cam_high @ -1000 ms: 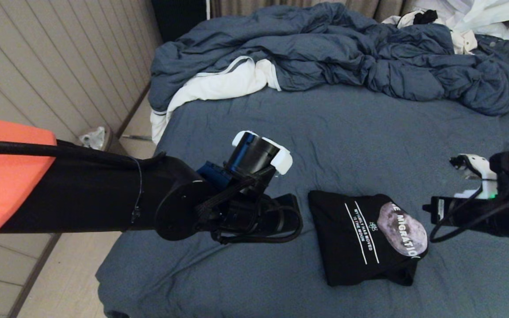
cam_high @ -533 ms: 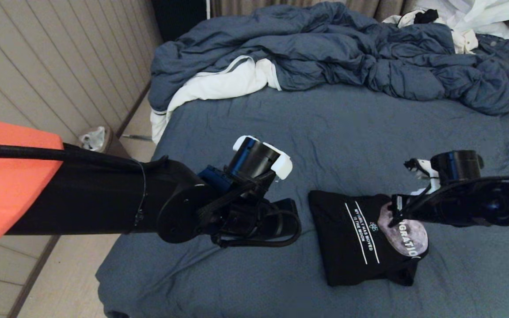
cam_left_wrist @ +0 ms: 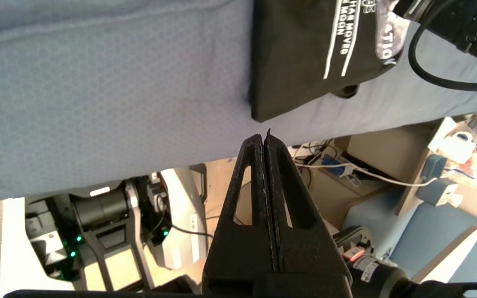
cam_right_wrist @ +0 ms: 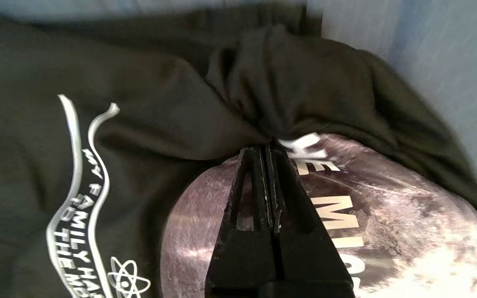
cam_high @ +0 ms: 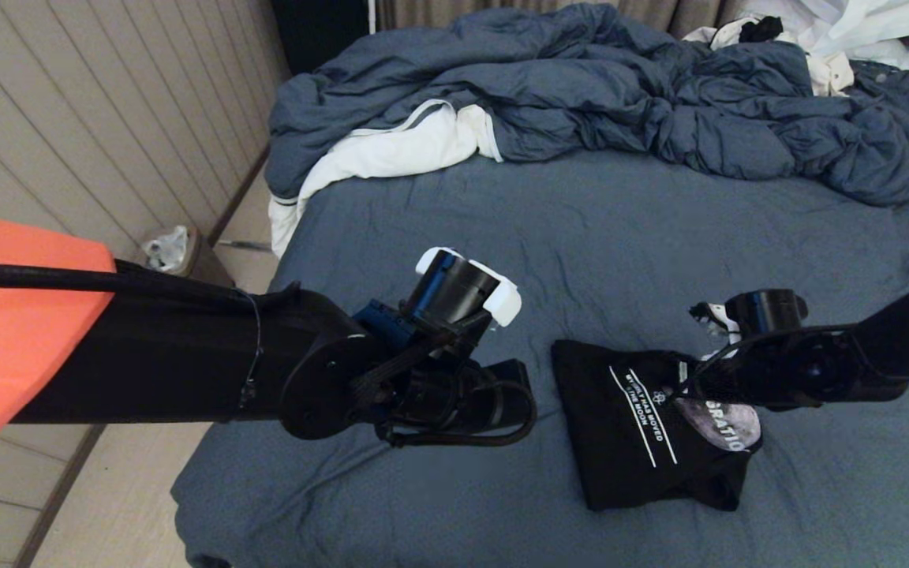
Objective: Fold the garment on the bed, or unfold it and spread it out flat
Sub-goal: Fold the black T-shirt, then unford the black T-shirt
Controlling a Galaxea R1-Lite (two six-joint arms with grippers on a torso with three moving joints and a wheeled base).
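Your black T-shirt (cam_high: 648,426) lies folded into a compact bundle on the slate-blue bed (cam_high: 620,229) near its front edge, moon graphic (cam_right_wrist: 371,207) and white text lines up. Your right gripper (cam_right_wrist: 268,145) is down on it with its fingers pressed together, tips pushed into a pucker of cloth at the rim of the moon print; nothing sits between them, so it is poking, not gripping. Your left gripper (cam_left_wrist: 264,138) hangs beside the shirt's left edge, off the cloth, fingers likewise closed and empty. You look to be at the end of folding, pressing the bundle flat. Next you need to lift the right fingers off and draw both arms back while the bundle stays put.
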